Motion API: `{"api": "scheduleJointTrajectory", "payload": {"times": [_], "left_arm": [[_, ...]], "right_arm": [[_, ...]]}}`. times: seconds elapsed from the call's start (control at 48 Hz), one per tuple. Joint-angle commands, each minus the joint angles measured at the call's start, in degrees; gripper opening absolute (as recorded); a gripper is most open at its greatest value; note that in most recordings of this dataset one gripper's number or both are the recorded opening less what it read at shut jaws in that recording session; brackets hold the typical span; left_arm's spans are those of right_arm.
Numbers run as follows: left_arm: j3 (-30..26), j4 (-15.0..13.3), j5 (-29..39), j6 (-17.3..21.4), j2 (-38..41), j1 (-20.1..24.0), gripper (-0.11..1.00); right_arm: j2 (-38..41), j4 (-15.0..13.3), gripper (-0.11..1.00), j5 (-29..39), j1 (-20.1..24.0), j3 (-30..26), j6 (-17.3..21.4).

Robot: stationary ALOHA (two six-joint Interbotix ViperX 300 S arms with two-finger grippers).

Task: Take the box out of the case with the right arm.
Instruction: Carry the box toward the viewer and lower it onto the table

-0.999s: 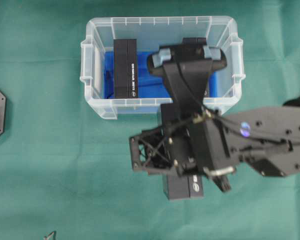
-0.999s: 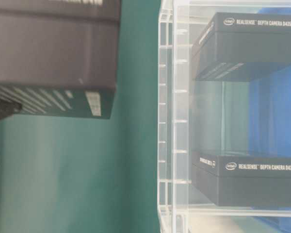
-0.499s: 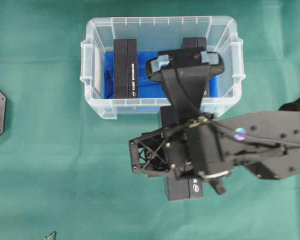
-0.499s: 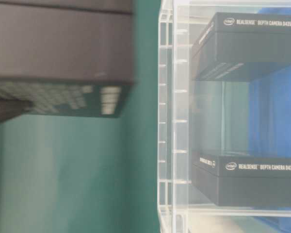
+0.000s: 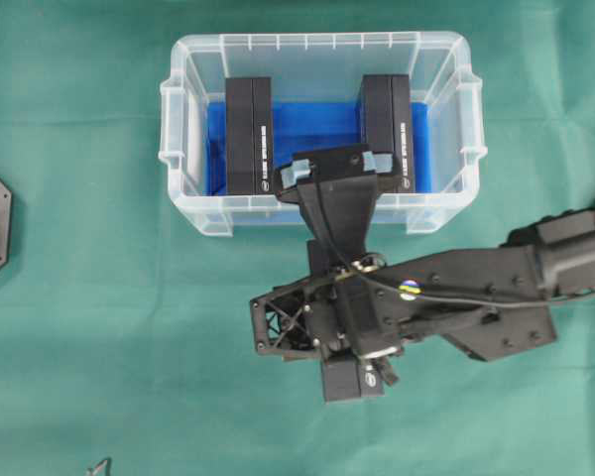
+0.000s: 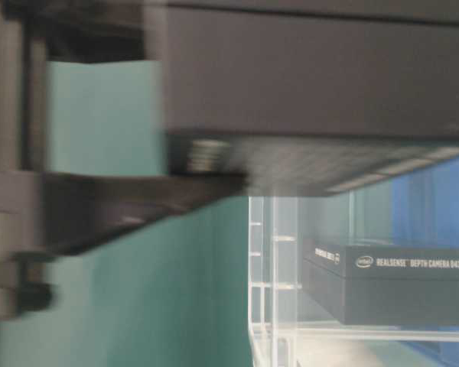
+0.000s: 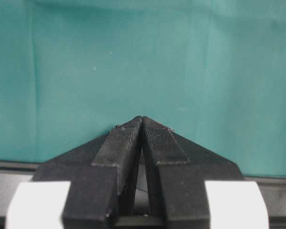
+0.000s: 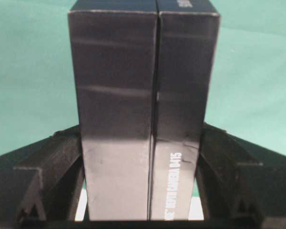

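Pulled back from over the case (image 5: 183,119), the right gripper (image 8: 140,191) pinches the box (image 8: 140,95) between its jaws, apparently above the cloth; a loosened grip would drop it.

The box (image 8: 143,119) is a long black carton with white lettering, out of the case (image 5: 322,50) and clamped on its two long sides by the right hand (image 8: 140,157). It sits just outside the case's near wall, one end showing beneath the arm (image 5: 352,379). The case is a clear, rimmed bin with side handles and a blue floor. Two more black boxes stand on edge inside it, one by the left wall (image 5: 248,134), one toward the right (image 5: 387,124).
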Motion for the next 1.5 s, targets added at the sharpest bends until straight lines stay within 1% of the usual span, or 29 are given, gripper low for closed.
{"api": "scheduleJointTrajectory", "payload": {"times": [0.0, 0.208, 0.333, 0.416, 0.479, 0.604, 0.832, 1.02, 1.165, 1.207, 1.29, 1.332, 1.374, 1.478], "left_arm": [[-1.41, 0.09, -0.18, 0.00, 0.18, 0.09, 0.00], [-1.49, 0.09, -0.18, 0.00, 0.26, 0.09, 0.00], [-1.41, 0.09, -0.18, 0.00, 0.35, 0.09, 0.00], [-1.41, 0.09, -0.18, 0.00, 0.35, 0.09, 0.00], [-1.49, 0.09, -0.18, 0.00, 0.35, 0.09, 0.00], [-1.49, 0.09, -0.18, 0.00, 0.35, 0.09, 0.00], [-1.49, 0.09, -0.18, 0.00, 0.35, 0.09, 0.00], [-1.41, 0.09, -0.18, 0.00, 0.35, 0.09, 0.00], [-1.49, 0.09, -0.18, 0.00, 0.35, 0.09, 0.00], [-1.49, 0.09, -0.18, 0.00, 0.35, 0.09, 0.00], [-1.41, 0.09, -0.18, 0.00, 0.26, 0.09, 0.00], [-1.41, 0.09, -0.18, 0.00, 0.26, 0.09, 0.00], [-1.49, 0.09, -0.18, 0.00, 0.26, 0.09, 0.00], [-1.41, 0.09, -0.18, 0.00, 0.35, 0.09, 0.00]], "right_arm": [[-1.41, 0.35, 0.67, -3.08, -0.35, 2.20, 0.09], [-1.41, 1.67, 0.67, -10.28, -0.88, 10.28, 0.18], [-1.41, 2.29, 0.67, -16.52, -1.05, 14.68, 0.26], [-1.41, 2.37, 0.67, -20.30, -1.23, 17.05, 0.35], [-1.41, 2.55, 0.67, -22.85, -1.23, 18.98, 1.14], [-1.41, 2.90, 0.66, -26.72, -1.23, 20.83, 2.29], [-1.41, 2.90, 0.66, -27.33, -1.32, 21.18, 2.46], [-1.41, 3.78, 0.66, -27.33, -1.32, 21.18, 2.64], [-1.41, 3.87, 0.67, -27.51, -1.32, 21.01, 2.64], [-1.41, 3.87, 0.71, -27.60, -1.32, 20.83, 2.64], [-1.41, 3.78, 0.87, -27.33, -1.23, 20.21, 2.64], [-1.49, 3.60, 0.91, -26.98, -1.32, 20.04, 2.64], [-1.49, 3.60, 0.92, -26.72, -1.32, 19.95, 2.72], [-1.85, 3.60, 0.90, -25.75, -1.32, 19.86, 2.72]]}}
